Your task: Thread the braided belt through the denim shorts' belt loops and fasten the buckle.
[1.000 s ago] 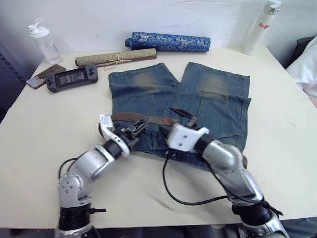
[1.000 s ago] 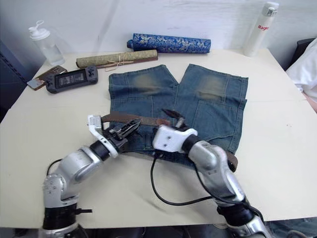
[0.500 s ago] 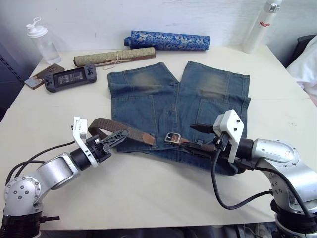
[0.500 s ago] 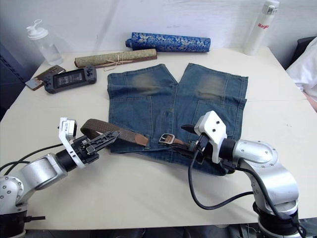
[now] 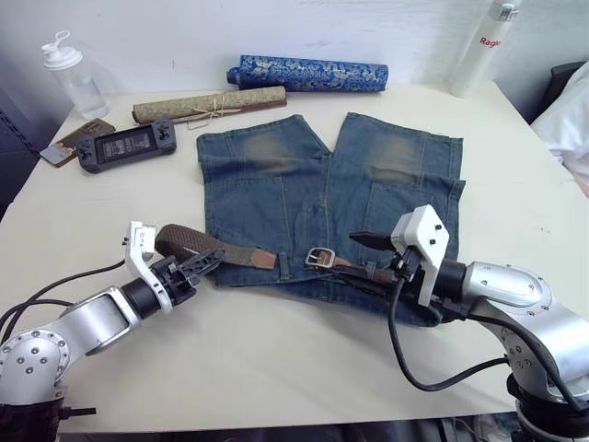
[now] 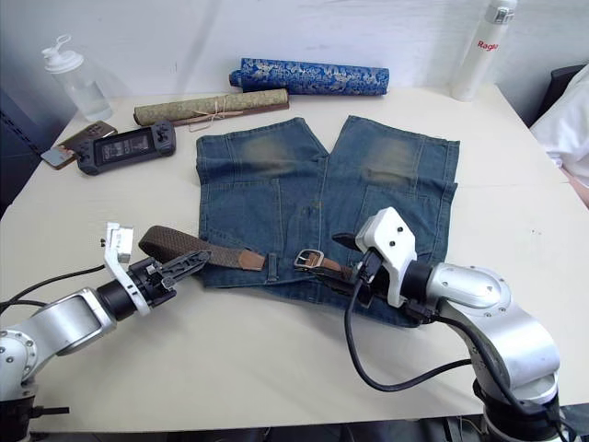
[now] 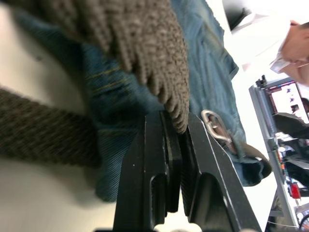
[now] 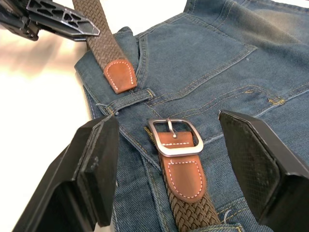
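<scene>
Left gripper stretched low over the table, clamped on the belt, right gripper spread wide above the buckle, shorts laid flat mid-table.

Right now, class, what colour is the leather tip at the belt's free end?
Tan, with pale stitching along its edge; the leather tip shows best in the right wrist view.

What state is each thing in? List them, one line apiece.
braided belt: unfastened, tip short of buckle
buckle: open, flat on shorts
denim shorts: spread flat
left gripper: shut on braided belt
right gripper: open above buckle
white bottle: upright, capped
</scene>
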